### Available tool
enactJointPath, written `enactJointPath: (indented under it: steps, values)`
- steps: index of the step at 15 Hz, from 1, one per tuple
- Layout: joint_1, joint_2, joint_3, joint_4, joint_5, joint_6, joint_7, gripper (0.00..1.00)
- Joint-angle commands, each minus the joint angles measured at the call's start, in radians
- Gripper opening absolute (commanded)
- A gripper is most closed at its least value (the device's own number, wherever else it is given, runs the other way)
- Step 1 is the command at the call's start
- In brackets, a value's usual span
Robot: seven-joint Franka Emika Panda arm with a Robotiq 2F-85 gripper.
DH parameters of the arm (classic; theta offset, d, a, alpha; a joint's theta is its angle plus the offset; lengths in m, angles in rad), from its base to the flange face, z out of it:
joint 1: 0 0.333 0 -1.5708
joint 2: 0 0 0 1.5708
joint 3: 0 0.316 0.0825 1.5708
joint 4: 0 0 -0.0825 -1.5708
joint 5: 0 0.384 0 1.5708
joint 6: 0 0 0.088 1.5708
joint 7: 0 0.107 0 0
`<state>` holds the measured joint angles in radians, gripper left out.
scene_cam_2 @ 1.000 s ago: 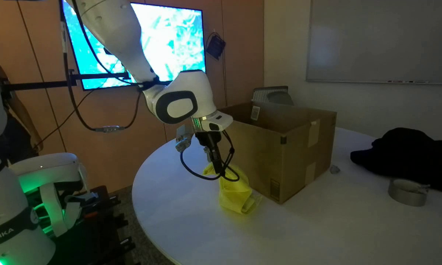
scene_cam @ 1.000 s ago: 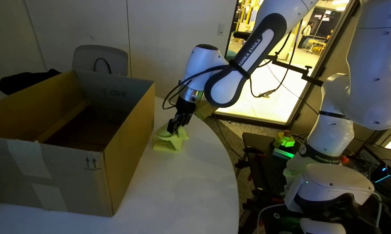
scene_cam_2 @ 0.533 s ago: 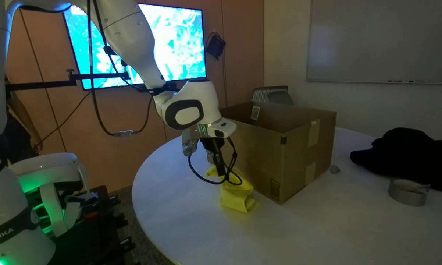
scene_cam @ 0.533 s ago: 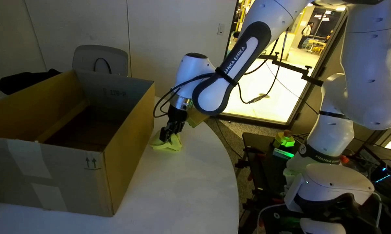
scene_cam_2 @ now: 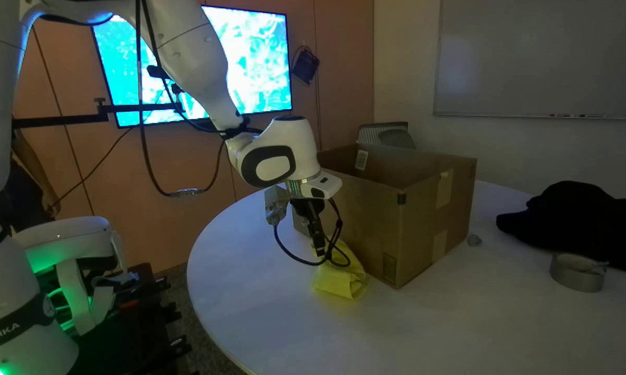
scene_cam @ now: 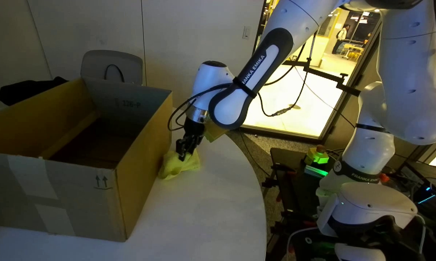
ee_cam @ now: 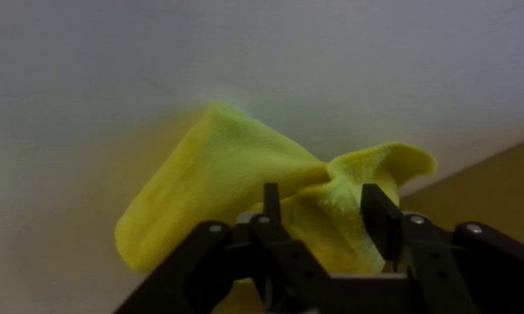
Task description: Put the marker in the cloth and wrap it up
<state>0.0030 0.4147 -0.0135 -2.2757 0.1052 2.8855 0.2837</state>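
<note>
The yellow cloth (scene_cam: pixel 171 167) lies folded and crumpled on the white table, close beside the cardboard box. It also shows in an exterior view (scene_cam_2: pixel 341 281) and in the wrist view (ee_cam: pixel 209 174), where a raised fold stands up near the right finger. No marker is visible; it may be hidden in the folds. My gripper (scene_cam: pixel 186 155) is tilted down at the cloth, also seen in an exterior view (scene_cam_2: pixel 321 252). In the wrist view the gripper (ee_cam: pixel 321 188) has its fingers parted, with cloth showing between and below them. The right finger is against or just beside the fold.
The large open cardboard box (scene_cam: pixel 142 163) stands right next to the cloth; its side shows in the wrist view (ee_cam: pixel 497 187). The round white table (scene_cam: pixel 207 210) has its curved edge on the robot's side. A tape roll (scene_cam_2: pixel 576 272) and black fabric (scene_cam_2: pixel 578 224) lie beyond the box.
My gripper has moved toward the box and slightly lower. The cloth's near part has shifted the same way and folded over, making a more compact, rounded bundle against the box.
</note>
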Motion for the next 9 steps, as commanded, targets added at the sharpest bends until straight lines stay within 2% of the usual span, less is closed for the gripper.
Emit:
enactJointPath:
  steps: [1, 3, 4, 9]
  values:
    - [0.030, -0.015, -0.059, 0.023, -0.008, -0.005, 0.016, 0.84]
    - [0.027, -0.021, -0.072, 0.026, -0.006, -0.004, 0.009, 0.98]
    - [0.022, -0.023, -0.072, 0.028, -0.003, -0.005, -0.001, 1.00]
    - [-0.051, -0.029, 0.016, 0.052, -0.004, -0.113, -0.217, 1.00]
